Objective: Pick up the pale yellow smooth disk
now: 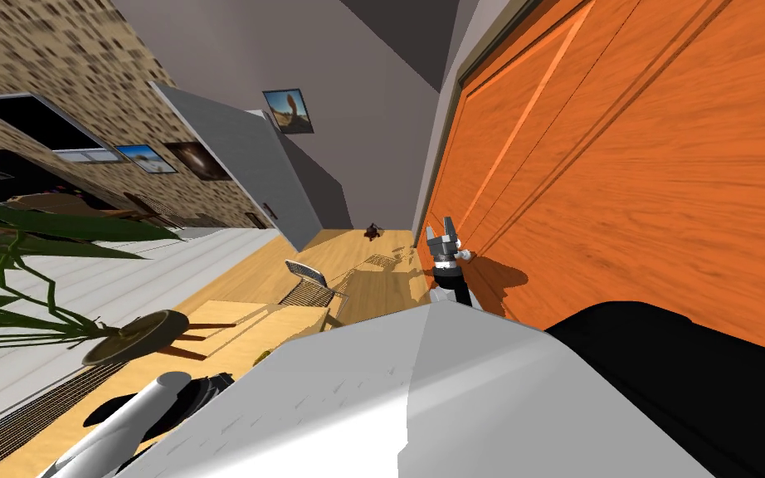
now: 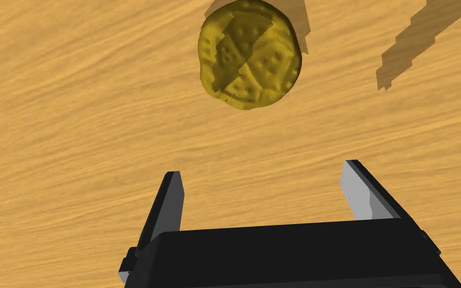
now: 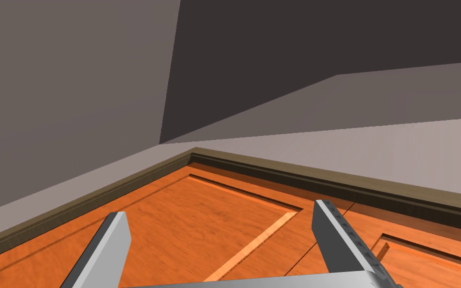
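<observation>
A dull yellow round disk (image 2: pixel 248 54) with a bumpy, dotted face lies flat on a light wooden surface (image 2: pixel 74 125). My left gripper (image 2: pixel 262 170) hovers over that surface with its fingers open and nothing between them; the disk lies ahead of the fingertips, apart from them. In the head view my left forearm (image 1: pixel 124 423) reaches toward a low wooden table (image 1: pixel 240 319), and a small yellow edge (image 1: pixel 262 355) shows at the table's near side. My right gripper (image 1: pixel 441 228) (image 3: pixel 219 209) is raised beside the orange door (image 1: pixel 621 166), open and empty.
A wire chair (image 1: pixel 314 284) stands past the table. A leafy plant (image 1: pixel 24 274) and a round dish-like stand (image 1: pixel 136 336) lie left of it. A white door (image 1: pixel 240 166) hangs open ahead. A small dark object (image 1: pixel 372 232) sits on the far floor.
</observation>
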Robot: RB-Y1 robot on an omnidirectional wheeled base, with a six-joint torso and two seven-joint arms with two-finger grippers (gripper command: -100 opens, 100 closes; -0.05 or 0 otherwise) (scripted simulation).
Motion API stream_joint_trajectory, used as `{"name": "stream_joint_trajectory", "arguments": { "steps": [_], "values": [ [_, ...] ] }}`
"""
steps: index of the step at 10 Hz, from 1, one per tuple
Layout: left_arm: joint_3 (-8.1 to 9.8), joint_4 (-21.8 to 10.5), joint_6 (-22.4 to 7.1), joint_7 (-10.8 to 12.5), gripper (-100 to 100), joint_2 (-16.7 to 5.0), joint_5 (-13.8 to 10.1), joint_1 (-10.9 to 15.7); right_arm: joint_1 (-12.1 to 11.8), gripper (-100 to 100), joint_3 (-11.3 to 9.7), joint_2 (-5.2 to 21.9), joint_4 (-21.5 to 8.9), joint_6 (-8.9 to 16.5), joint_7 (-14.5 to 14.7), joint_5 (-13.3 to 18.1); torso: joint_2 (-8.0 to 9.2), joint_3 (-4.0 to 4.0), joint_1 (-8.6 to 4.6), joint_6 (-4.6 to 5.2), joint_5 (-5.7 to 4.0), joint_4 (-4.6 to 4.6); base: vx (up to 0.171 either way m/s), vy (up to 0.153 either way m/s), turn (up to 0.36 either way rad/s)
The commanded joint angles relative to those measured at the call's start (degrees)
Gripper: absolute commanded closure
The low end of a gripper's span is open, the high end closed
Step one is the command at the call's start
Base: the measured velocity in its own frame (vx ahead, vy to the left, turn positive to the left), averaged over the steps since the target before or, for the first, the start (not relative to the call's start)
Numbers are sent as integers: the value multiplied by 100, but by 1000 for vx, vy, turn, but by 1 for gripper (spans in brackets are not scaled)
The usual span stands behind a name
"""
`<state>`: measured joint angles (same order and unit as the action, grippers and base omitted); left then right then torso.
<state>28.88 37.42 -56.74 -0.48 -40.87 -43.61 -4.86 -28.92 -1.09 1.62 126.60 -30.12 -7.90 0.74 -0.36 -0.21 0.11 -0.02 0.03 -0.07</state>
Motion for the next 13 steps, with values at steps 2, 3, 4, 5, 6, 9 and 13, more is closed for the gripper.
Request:
{"name": "stream_joint_trajectory", "arguments": {
  "steps": [2,3,4,5,6,9,13],
  "values": [
    [-39,-270,-253,-54,-100,27,-75,231,0,0,0,0,0,0,0,0,1,0,-2,0,0,0,79,36,-58],
    [-59,-355,-310,-74,-100,49,-90,299,0,0,0,0,0,0,0,0,4,2,-2,-1,0,0,67,47,-35],
    [-97,-473,-374,-102,-100,112,-103,375,0,0,0,0,0,0,0,0,7,4,1,-2,1,1,60,55,-47],
    [-91,-444,-300,-76,-100,91,-77,364,0,0,0,0,0,0,0,0,10,5,4,-1,1,1,26,26,-17],
    [-95,-461,-310,-84,0,96,-78,377,0,0,0,0,0,0,0,0,21,11,-5,-4,-1,3,6,5,1],
    [-577,283,-328,510,-100,349,34,60,0,0,0,0,0,0,0,0,30,17,8,-7,1,5,19,69,93],
    [-899,917,-340,986,-100,519,109,-151,1,0,0,-1,0,0,0,0,35,20,-18,-4,-4,7,-1,-1,0]
  ]
}}
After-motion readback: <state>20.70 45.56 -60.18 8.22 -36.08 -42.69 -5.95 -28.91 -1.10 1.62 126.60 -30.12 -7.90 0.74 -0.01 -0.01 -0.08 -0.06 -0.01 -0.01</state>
